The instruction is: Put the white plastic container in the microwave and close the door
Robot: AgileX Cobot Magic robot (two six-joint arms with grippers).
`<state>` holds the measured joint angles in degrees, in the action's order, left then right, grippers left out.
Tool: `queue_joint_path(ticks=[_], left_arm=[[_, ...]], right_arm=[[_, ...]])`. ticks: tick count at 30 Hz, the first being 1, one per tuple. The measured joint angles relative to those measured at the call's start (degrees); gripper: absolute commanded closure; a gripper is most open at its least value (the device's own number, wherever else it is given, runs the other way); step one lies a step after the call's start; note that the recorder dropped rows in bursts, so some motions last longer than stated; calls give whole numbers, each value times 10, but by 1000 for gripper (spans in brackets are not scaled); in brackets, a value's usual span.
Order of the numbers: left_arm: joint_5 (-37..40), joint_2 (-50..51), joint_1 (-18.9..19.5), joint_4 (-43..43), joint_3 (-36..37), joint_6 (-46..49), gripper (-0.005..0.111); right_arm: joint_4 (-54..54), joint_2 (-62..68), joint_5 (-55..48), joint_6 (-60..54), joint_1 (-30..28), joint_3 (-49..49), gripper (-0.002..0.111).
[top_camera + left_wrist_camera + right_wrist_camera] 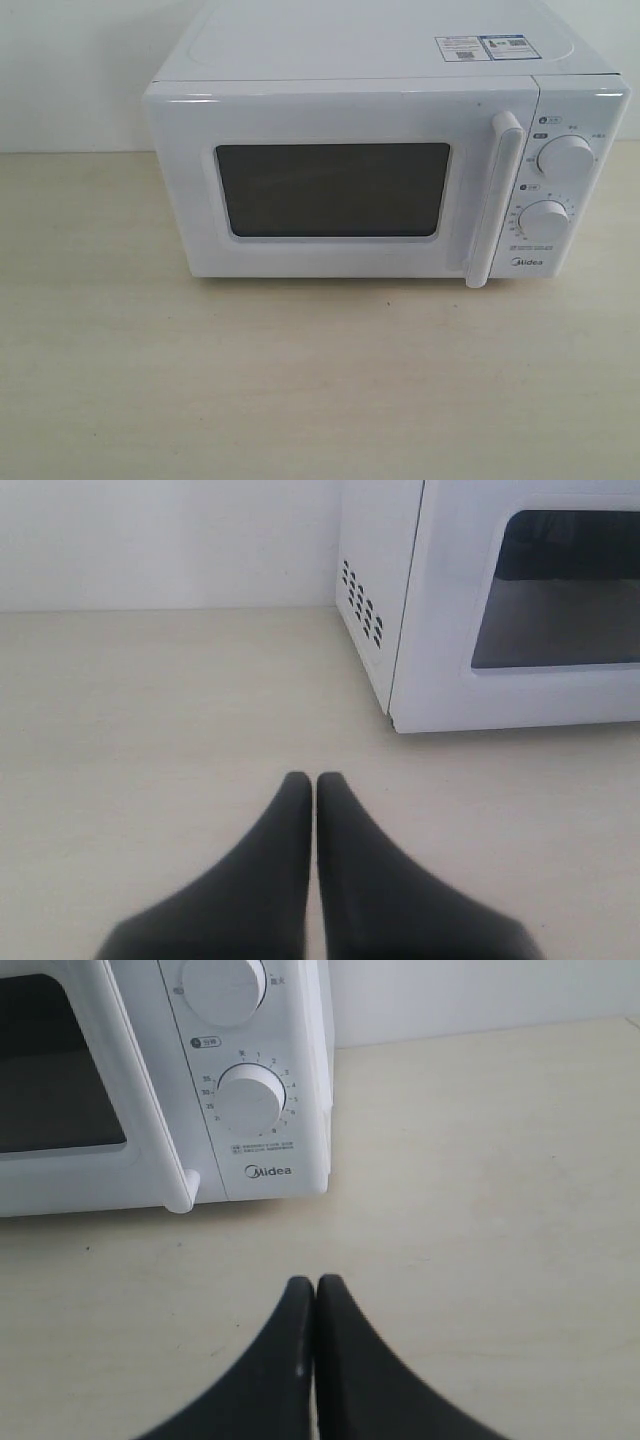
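The white microwave [380, 150] stands at the back of the table with its door [330, 190] shut, the dark window and the vertical bar handle [495, 200] facing me. The white plastic container is out of view. My left gripper [315, 777] is shut and empty above bare table, off the microwave's [440, 610] vented left front corner. Shut and empty too, my right gripper [315, 1280] hovers over the table in front of the microwave's [250, 1080] dial panel. Neither gripper shows in the exterior view.
A pale wooden table [300, 380] stretches in front of the microwave and to both sides. A white wall [70, 70] rises right behind it. Two round dials [563, 157] sit on the right panel.
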<state>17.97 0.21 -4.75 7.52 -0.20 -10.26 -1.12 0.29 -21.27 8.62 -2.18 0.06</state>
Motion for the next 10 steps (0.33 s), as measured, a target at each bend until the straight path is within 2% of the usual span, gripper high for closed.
queue_joint_path(ticks=[10], left_arm=[[0, 0, 0, 0, 0, 0, 103]], right_arm=[[0, 0, 6, 0, 0, 0, 108]])
